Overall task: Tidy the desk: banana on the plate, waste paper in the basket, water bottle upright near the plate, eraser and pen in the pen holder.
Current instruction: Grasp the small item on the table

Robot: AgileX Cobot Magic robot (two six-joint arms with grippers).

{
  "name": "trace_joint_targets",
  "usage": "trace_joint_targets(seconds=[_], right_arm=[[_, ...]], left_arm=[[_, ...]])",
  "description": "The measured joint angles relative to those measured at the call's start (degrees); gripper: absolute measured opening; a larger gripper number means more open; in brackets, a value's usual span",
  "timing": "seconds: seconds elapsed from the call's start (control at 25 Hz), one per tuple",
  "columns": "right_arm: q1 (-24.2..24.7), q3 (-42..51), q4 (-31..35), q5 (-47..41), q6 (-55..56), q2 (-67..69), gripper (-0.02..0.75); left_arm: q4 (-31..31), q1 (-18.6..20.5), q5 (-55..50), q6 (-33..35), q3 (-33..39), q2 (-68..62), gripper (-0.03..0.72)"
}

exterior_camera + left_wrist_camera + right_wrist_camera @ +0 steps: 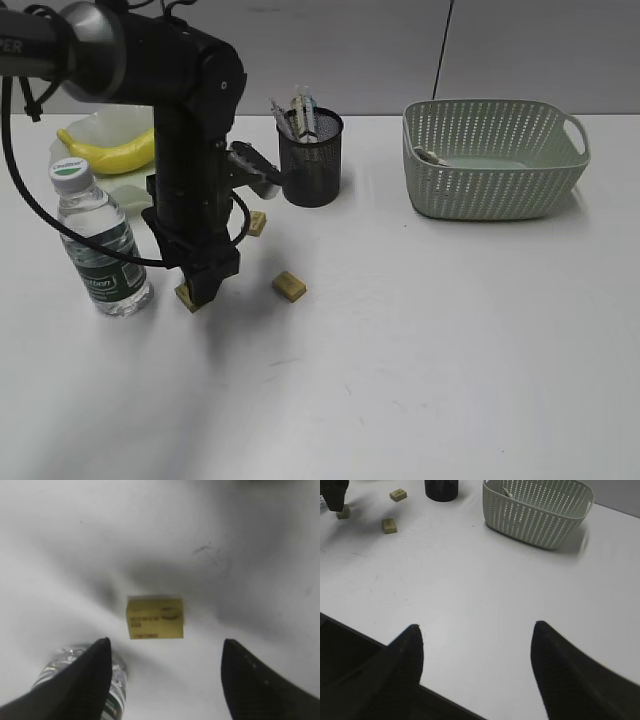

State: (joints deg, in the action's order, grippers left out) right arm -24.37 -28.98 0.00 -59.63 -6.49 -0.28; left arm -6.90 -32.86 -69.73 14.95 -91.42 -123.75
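My left gripper (201,290) points down at the desk (420,350) with its jaws open over a yellow eraser (155,617), which lies just ahead of the fingertips and is not held. Two more erasers (289,286) (257,222) lie nearby. The water bottle (100,240) stands upright just left of the gripper. The banana (105,153) rests on the plate (122,187) behind it. The pen holder (311,157) holds pens. Waste paper (430,156) lies in the basket (492,158). My right gripper (477,635) is open and empty over the desk's near edge.
The left arm's black links (185,130) rise between the plate and the pen holder. In the right wrist view the desk's front edge (365,632) runs under the left finger, with dark space below it.
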Motion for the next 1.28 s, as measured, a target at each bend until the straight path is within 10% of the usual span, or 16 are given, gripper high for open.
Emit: trace_joint_targets(seconds=[1.12,1.28], right_arm=[[0.0,0.0,0.0,0.0,0.0,0.0,0.533],[0.0,0.0,0.0,0.0,0.0,0.0,0.533]], left_arm=[[-0.06,0.0,1.0,0.04,0.06,-4.32,0.44],[-0.12,0.0,0.95,0.04,0.06,-4.39,0.273]])
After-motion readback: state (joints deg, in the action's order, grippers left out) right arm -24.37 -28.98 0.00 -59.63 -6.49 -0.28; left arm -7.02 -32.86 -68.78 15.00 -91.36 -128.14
